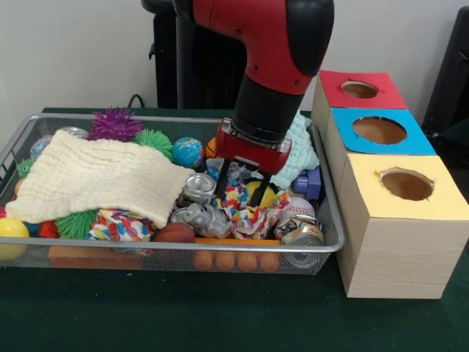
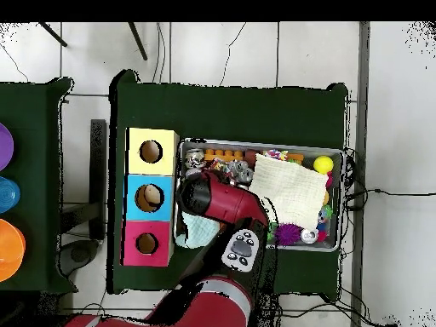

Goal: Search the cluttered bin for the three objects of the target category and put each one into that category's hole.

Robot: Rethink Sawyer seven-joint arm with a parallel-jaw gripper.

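My gripper point(image 1: 241, 188) is down inside the wire bin point(image 1: 333, 246), its black fingers point(image 1: 223, 183) apart and straddling a crumpled silvery-blue item point(image 1: 238, 174) just above a multicoloured rope toy point(image 1: 249, 214). Nothing is lifted. Crushed cans lie close by: one point(image 1: 198, 187) to its left, one point(image 1: 196, 217) in front, one point(image 1: 300, 231) at the bin's front right. A baseball point(image 1: 297, 207) sits to the right. Beside the bin stand three boxes with holes: red point(image 1: 359, 89), blue point(image 1: 379, 130), yellow point(image 1: 406, 184). In the overhead view the arm point(image 2: 217, 200) covers the gripper.
A cream cloth point(image 1: 95, 176) covers the bin's left half. Around it lie purple point(image 1: 115, 123) and green point(image 1: 152, 141) spiky balls, a globe ball point(image 1: 188, 152), a yellow ball point(image 1: 11, 231), a brown football point(image 1: 174, 233) and a mint cloth point(image 1: 302, 150).
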